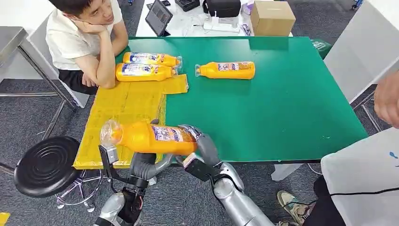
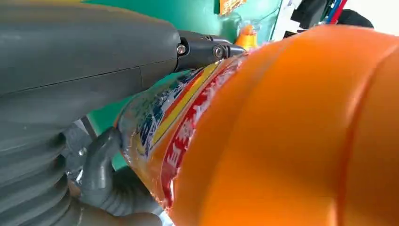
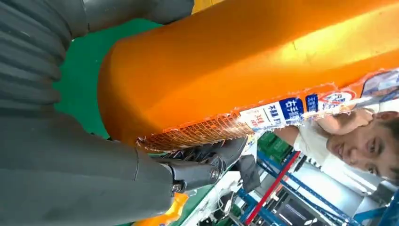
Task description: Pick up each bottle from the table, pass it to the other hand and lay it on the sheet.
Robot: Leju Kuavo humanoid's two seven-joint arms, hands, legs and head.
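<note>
The held plastic bottle (image 1: 150,137) is bright orange, with a clear, colourless neck and a label printed in blue, white, red and yellow. Three more orange plastic bottles carry labels in the same colours: two lying on the sheet (image 1: 151,59) (image 1: 142,72) and one on the bench (image 1: 227,70). The flat sheet (image 1: 127,110) is yellow. The bench (image 1: 282,108) top is plain deep green. The robot's arms are silver; the left hand (image 1: 141,162) and right hand (image 1: 200,141) are grey, with darker, near-black fingers (image 3: 207,165). The round stool (image 1: 46,165) seat is black with ringed grooves. The cardboard box (image 1: 272,17) is plain brown. The floor (image 1: 28,113) is dark grey.
</note>
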